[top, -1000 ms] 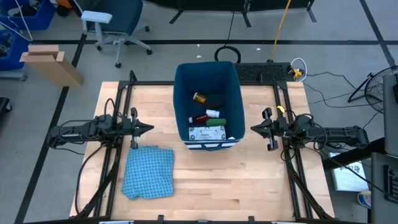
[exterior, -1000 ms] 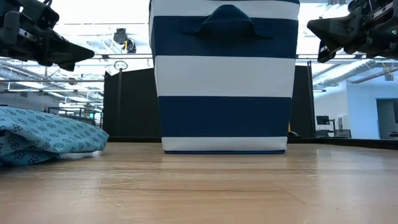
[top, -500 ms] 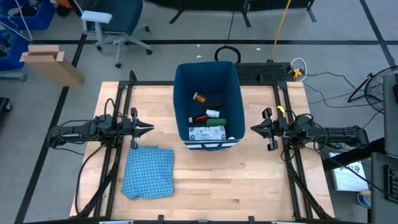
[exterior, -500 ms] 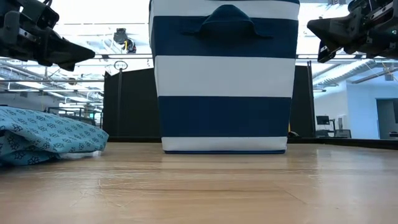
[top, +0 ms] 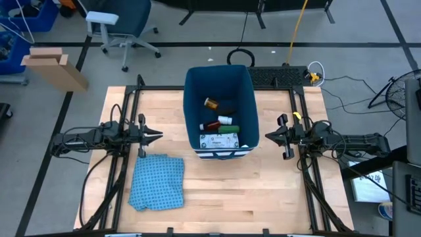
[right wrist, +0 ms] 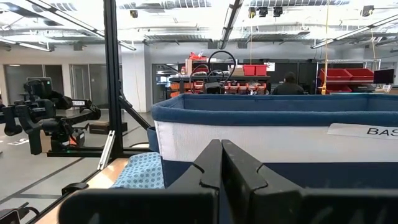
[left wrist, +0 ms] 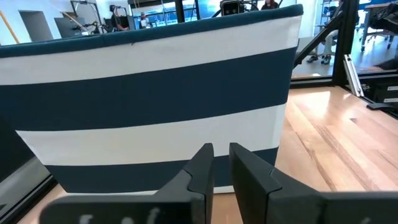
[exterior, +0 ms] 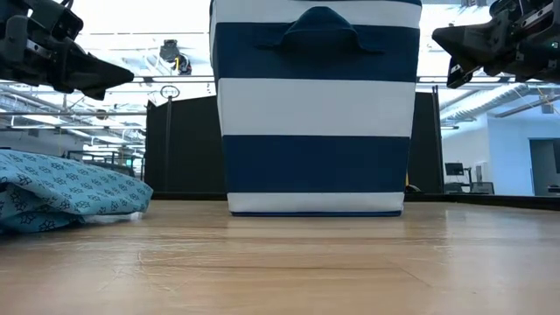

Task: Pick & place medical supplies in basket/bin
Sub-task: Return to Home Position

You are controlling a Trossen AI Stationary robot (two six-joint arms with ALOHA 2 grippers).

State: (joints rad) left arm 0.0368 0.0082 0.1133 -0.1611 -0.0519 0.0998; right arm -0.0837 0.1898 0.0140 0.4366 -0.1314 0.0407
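Moved: only the left gripper's fingers, slightly apart since earlier frames.
Left gripper (top: 156, 136): nearly pressed together, empty, parked beside bin (top: 192, 99).
Right gripper (top: 268, 136): pressed together, empty, opposite side.
Supplies (top: 220, 128): inside bin, so arms likely rest clear at home.

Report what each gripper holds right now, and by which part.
Nothing is held. The left gripper hangs slightly open and the right gripper shut, both empty on either side of the bin; the medical supplies lie inside it.

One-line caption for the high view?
Supplies in the bin, left pincer and right pincer parked either side, cloth on the table.
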